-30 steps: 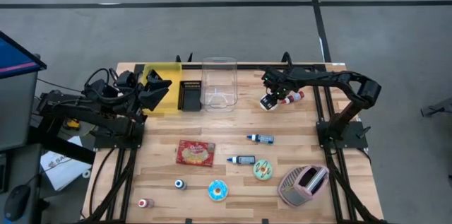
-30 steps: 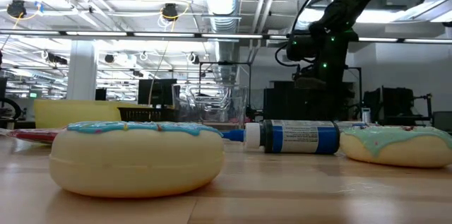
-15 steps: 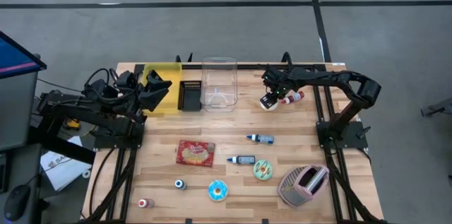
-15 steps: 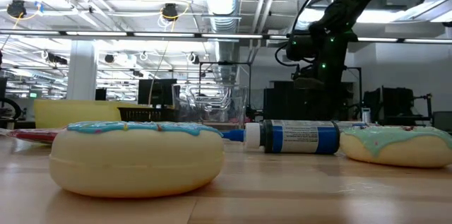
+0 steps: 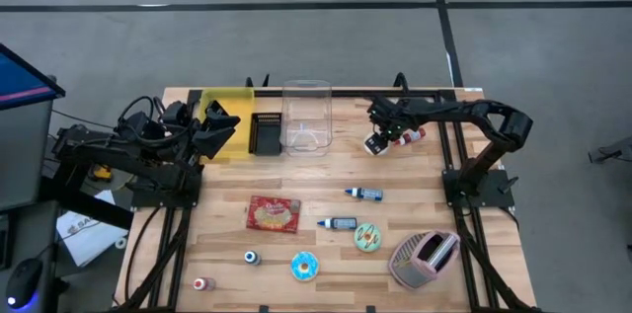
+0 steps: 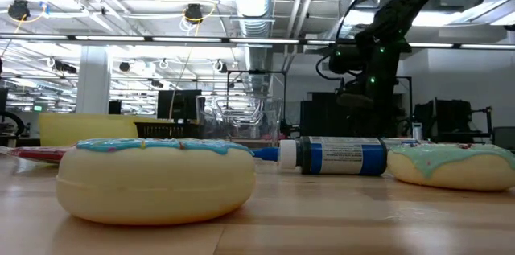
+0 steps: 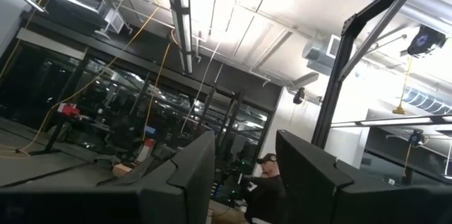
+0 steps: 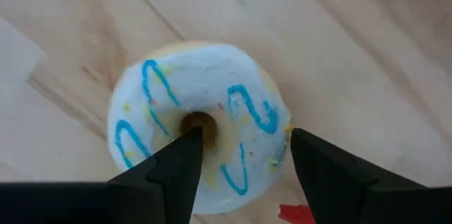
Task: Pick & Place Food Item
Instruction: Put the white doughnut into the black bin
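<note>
Nearest our low camera sits a pale ring doughnut with blue icing [image 6: 157, 178], then a blue-labelled tube [image 6: 338, 156] lying on its side and a doughnut with green icing [image 6: 455, 164]; none of these is in play yet.

Farther back, at the far right of the wooden table [image 5: 425, 180], our right gripper [image 8: 244, 150] hangs directly over a white-iced ring doughnut with blue squiggles [image 8: 201, 121]. Its fingers stand apart and straddle the ring: one tip points at the centre hole, the other lies outside the rim. We hold nothing; the doughnut lies flat on the boards, and whether the tips touch it we cannot tell. Being round, it has no long axis to align with, so a grip would be a straight descent pinching one wall of the ring.

The clear plastic bin [image 5: 306, 116] stands just beyond, toward the middle. Our left gripper [image 7: 244, 174] waits open and empty by the yellow tray [image 5: 237, 120], far from the doughnut, so the right arm is the nearer one.
</note>
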`<act>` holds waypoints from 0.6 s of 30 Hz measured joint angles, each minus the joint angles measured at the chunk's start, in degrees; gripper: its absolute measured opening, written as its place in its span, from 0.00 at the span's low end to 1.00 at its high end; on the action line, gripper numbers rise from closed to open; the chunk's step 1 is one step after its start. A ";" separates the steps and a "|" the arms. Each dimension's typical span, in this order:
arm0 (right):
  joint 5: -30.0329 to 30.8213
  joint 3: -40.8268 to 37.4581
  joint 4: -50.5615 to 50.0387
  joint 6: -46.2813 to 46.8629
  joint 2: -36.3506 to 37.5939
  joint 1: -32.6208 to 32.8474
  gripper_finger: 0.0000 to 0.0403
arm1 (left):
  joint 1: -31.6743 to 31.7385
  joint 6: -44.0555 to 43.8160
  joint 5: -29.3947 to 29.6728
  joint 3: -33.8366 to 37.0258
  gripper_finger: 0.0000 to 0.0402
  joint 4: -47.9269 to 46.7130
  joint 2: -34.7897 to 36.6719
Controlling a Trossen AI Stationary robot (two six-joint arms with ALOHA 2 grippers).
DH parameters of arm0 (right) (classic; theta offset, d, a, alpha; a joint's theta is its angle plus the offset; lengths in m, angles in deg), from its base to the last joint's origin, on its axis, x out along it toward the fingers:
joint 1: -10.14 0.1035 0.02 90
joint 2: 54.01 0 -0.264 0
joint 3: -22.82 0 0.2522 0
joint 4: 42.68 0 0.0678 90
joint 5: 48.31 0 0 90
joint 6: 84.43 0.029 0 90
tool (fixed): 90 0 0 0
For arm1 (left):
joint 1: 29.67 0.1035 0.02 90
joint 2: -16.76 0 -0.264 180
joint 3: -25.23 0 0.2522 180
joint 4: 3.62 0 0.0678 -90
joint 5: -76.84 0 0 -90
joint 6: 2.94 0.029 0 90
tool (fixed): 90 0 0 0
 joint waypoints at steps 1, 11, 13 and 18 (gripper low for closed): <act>-0.02 -0.70 0.37 0.35 0.00 0.00 0.50 | 0.00 0.00 0.00 0.00 0.37 -0.02 0.00; -1.44 -1.96 4.31 3.04 0.02 0.11 0.40 | 0.00 -0.01 0.02 0.00 0.37 0.00 0.00; -1.46 -1.96 4.94 3.30 0.02 0.11 0.39 | 0.00 -0.02 0.04 0.02 0.37 0.00 0.00; -1.70 -1.96 5.15 3.50 0.64 0.30 0.33 | 0.00 -0.03 0.12 0.02 0.37 -0.15 0.00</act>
